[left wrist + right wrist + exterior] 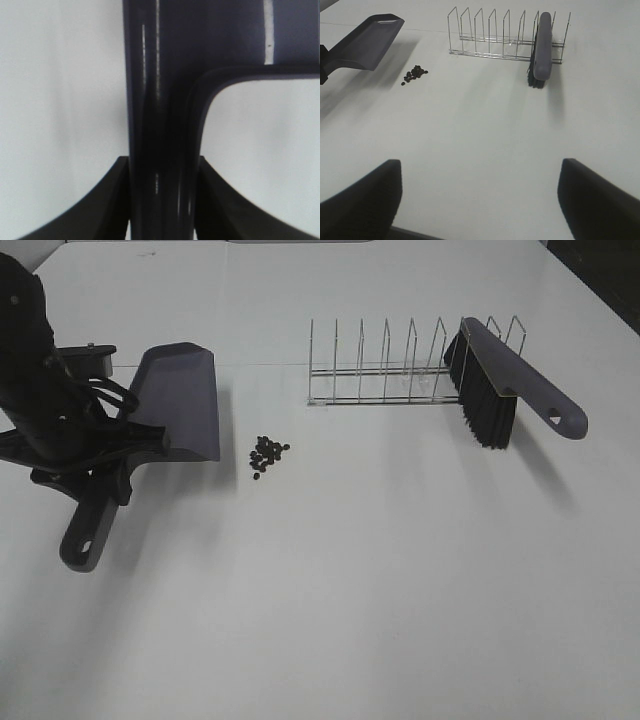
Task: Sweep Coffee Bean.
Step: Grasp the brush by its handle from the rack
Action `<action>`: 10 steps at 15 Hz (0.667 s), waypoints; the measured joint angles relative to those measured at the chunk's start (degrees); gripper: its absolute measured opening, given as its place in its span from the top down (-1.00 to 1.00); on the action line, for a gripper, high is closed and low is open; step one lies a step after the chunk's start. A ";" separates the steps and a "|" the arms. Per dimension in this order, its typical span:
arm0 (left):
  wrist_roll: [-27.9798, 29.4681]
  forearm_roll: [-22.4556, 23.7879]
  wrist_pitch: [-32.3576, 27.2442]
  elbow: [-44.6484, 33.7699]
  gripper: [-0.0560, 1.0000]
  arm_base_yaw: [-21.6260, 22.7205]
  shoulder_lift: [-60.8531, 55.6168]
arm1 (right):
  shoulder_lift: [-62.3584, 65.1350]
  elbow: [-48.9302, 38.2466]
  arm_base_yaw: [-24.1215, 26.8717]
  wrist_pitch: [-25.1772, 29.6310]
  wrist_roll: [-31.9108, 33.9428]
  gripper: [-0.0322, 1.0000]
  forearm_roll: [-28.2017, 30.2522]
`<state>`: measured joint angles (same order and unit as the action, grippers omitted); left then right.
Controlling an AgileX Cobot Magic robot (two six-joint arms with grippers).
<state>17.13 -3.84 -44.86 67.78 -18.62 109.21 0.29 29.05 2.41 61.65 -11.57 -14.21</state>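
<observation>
**A:** Where are the coffee beans?

**B:** In a loose dark cluster on the white bench, in its left half and nearer the far edge than the near one. They lie just beside the wide lip of the dustpan, apart from it.

**A:** And what holds the dustpan?

**B:** The left gripper is clamped tight on the handle. The left wrist view shows a jaw pressed against each side of the handle. The pan sits tilted, mouth toward the beans. From the right wrist view it looks raised, with a shadow beneath it, though I cannot tell whether the lip touches the bench.

**A:** The right gripper?

**B:** Its jaws are spread wide with only bare bench between them, well apart from the beans.

**A:** The brush?

**B:** It stands in the right end of the wire rack near the far edge, bristles down, handle angled toward the right edge.
</observation>
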 joint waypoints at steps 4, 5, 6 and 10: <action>0.00 0.00 -0.06 0.00 0.29 0.00 0.00 | -2.98 0.52 0.00 -6.25 3.09 -0.46 0.11; 0.00 0.00 -0.06 0.00 0.29 0.00 0.00 | -5.84 0.69 0.00 -11.12 3.21 -0.46 0.11; 0.00 0.00 -0.06 0.00 0.29 0.00 0.00 | -9.28 0.69 0.00 -15.47 3.27 -0.46 0.11; -0.52 0.00 -0.23 0.00 0.29 0.00 0.00 | -28.48 4.53 0.00 -29.16 3.09 -0.46 0.11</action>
<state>16.62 -3.84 -45.09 67.78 -18.62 109.21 -28.19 33.58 2.41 32.49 -8.48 -14.09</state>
